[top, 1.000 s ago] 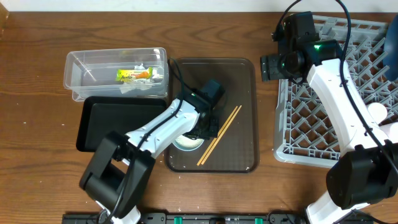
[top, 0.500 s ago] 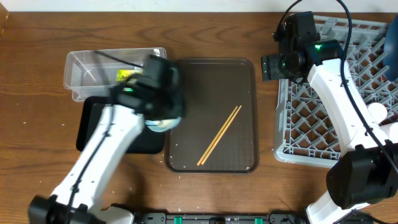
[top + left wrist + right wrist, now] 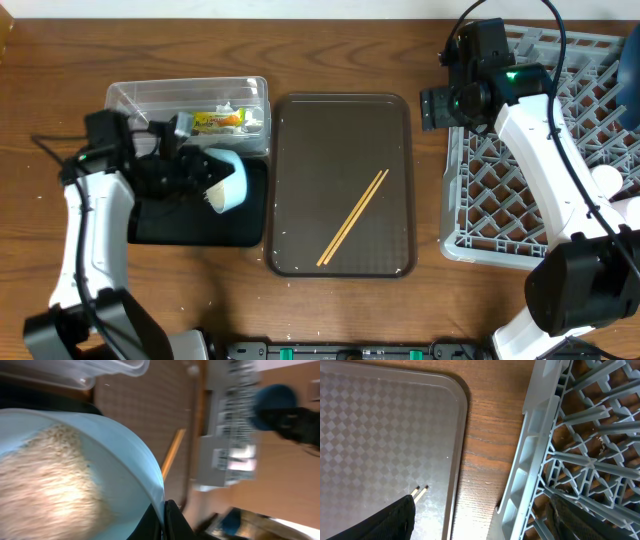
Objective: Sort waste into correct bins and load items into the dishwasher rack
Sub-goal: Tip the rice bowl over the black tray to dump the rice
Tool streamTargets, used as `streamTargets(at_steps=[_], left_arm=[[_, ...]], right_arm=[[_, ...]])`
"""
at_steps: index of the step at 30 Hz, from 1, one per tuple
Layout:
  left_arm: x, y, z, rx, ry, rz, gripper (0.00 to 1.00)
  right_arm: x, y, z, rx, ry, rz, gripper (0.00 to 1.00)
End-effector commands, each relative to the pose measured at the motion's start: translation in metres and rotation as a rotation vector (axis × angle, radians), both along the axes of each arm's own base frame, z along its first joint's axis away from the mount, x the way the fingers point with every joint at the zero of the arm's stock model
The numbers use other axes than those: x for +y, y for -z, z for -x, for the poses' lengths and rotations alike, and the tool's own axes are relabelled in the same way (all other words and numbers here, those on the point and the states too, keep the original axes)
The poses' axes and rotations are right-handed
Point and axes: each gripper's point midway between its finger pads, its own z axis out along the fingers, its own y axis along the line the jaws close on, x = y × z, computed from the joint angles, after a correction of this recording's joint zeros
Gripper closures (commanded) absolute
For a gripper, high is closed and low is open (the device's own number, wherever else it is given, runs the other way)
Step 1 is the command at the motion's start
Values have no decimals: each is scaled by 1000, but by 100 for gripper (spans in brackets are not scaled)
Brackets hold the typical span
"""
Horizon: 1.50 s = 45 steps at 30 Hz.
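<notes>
Left gripper (image 3: 203,172) clamps the bowl (image 3: 230,180) rim, wrist rolled sideways; right gripper (image 3: 485,517) hangs apparently open.

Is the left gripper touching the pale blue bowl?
Touching. The left wrist view shows the left gripper pinching the rim of the bowl.

Tray (image 3: 310,140) as reference: chopsticks (image 3: 352,217) lie on it. Left of tray: deep tub (image 3: 135,115) behind, wrapper (image 3: 218,120) inside; shallow tub (image 3: 190,225) in front, bowl (image 3: 230,180) over it. Rack (image 3: 478,205) right of tray.

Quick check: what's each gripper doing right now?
Left gripper: closed on the rim of the pale blue bowl, rice inside.
Right gripper: open, holding nothing.
</notes>
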Motion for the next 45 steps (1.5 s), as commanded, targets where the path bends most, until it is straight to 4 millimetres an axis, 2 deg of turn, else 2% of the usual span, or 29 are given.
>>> streamTargets(at_steps=[1, 5, 10, 18, 31, 33, 35, 36, 37, 38, 39, 40, 42, 45], left_arm=[[-2, -20, 1, -148, 27, 271, 94], [9, -30, -2, -181, -38, 487, 94], [27, -12, -7, -42, -138, 568, 94], [41, -5, -9, 22, -203, 606, 94], [43, -5, -9, 88, -233, 640, 94], [44, 2, -9, 94, -233, 598, 94], [47, 25, -8, 147, -247, 474, 94], [50, 39, -5, 237, -282, 424, 94], [50, 38, -6, 230, -280, 429, 94], [47, 24, -9, 132, -238, 471, 94], [43, 2, -11, -12, -190, 545, 94], [42, -5, -11, -46, -179, 569, 94], [42, -5, -12, -83, -164, 540, 94], [44, 13, -11, -14, -175, 460, 94]], right_arm=[[-6, 0, -1, -1, 24, 5, 17], [-6, 1, 0, 0, 25, 5, 17], [-6, 1, 0, 0, 24, 5, 17], [-6, 0, -1, -1, 24, 5, 17], [-6, 0, -1, -1, 24, 5, 17], [-6, 0, -1, -1, 24, 5, 17], [-6, 0, -1, -1, 24, 5, 16], [-6, 0, -1, -1, 24, 5, 16], [-6, 0, -1, -1, 24, 5, 16], [-6, 1, 0, 0, 24, 5, 16], [-6, 1, 0, 1, 24, 6, 17], [-6, 1, 0, 3, 23, 6, 16], [-6, 1, 0, 2, 24, 6, 17], [-6, 1, 0, 1, 24, 6, 16]])
